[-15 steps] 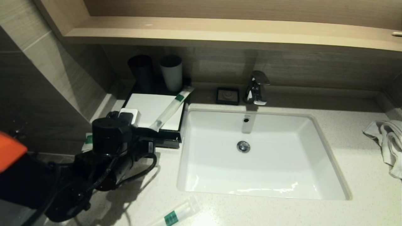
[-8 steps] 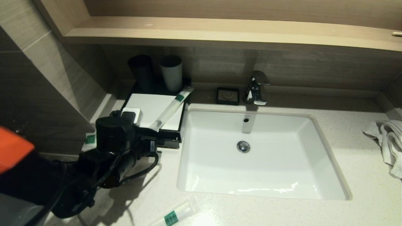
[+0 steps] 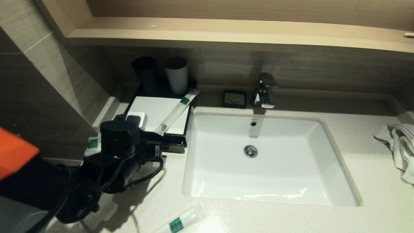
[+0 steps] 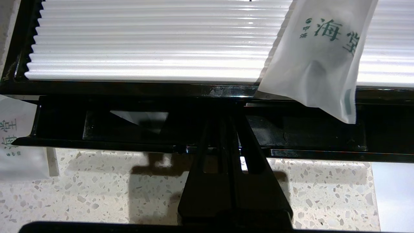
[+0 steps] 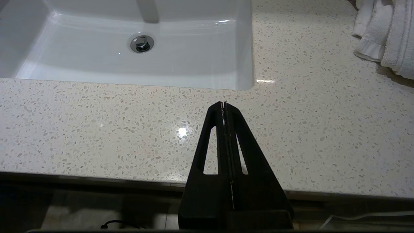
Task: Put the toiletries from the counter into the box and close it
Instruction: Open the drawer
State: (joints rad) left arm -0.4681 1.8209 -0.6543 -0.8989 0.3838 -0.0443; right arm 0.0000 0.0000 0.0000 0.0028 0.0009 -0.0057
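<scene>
A black box [image 3: 173, 142] with a white ribbed top [image 4: 145, 38] stands on the counter left of the sink. Its low black drawer [image 4: 310, 134] juts out at the front. A long white sachet with a green label [image 3: 176, 111] lies slanted across the top, and its end [image 4: 320, 55] overhangs the front edge. A second sachet [image 3: 93, 143] lies on the counter left of the box [image 4: 14, 142]. A third [image 3: 181, 221] lies at the counter's front edge. My left gripper [image 4: 223, 119] is shut and empty, its tips at the drawer's front. My right gripper [image 5: 223, 104] is shut and empty above the counter's front edge, in front of the sink's right end.
The white sink [image 3: 336, 174] fills the middle, with a faucet [image 3: 264, 90] and a black soap dish [image 3: 234, 98] behind it. A dark cup [image 3: 145, 74] and a white cup [image 3: 176, 74] stand behind the box. A towel [image 3: 399, 145] lies far right. A tiled wall [image 3: 48, 81] is close on the left.
My left arm has shifted a little to the right, closer to the box's front. The sachets and the box have not moved.
</scene>
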